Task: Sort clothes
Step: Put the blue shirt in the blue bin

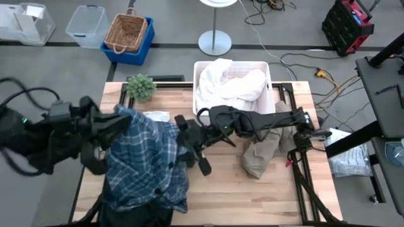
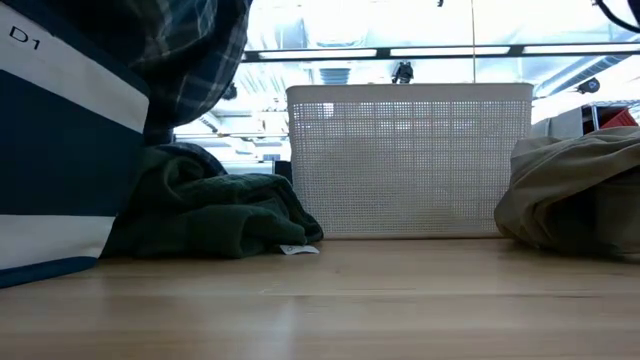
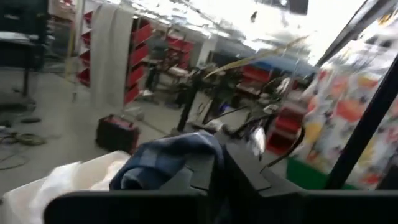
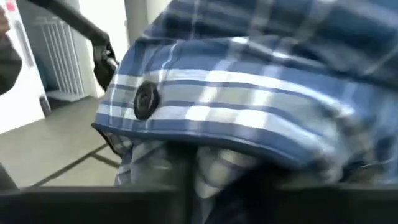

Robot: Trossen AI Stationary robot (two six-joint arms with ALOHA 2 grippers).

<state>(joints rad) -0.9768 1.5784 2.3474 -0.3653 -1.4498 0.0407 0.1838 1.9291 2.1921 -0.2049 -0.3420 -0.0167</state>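
A blue-and-white plaid shirt (image 1: pixel 148 161) hangs over the table's left half between my two grippers. It also shows at the upper left of the low view (image 2: pixel 190 50). My left gripper (image 1: pixel 120 120) is shut on its upper left part. My right gripper (image 1: pixel 184 137) reaches in from the right and is closing on the shirt's right edge. A dark green garment (image 2: pixel 215 210) lies bunched on the table. A khaki garment (image 1: pixel 262 151) lies at the right. White clothes (image 1: pixel 230 82) fill the white bin (image 1: pixel 268 69). My left gripper pinches a bunched fold of the plaid shirt (image 3: pixel 163 163) between its two fingers, which come in level from the table's left. The shirt hangs below the hold, and its lower part reaches the dark cloth at the near edge. My right gripper is closing on the shirt's buttoned edge (image 4: pixel 186 155) just below a dark button (image 4: pixel 146 99). Its fingers come in level from the table's right. Cloth drapes over the fingers and hides how many layers they have.
A small green plant (image 1: pixel 140 85) stands at the far left of the table beside the bin. A navy-and-white bag (image 2: pixel 50 150) stands close in front of the low camera. Dark cloth (image 1: pixel 142 215) lies at the near edge. Bare wood shows near the middle (image 1: pixel 227 195).
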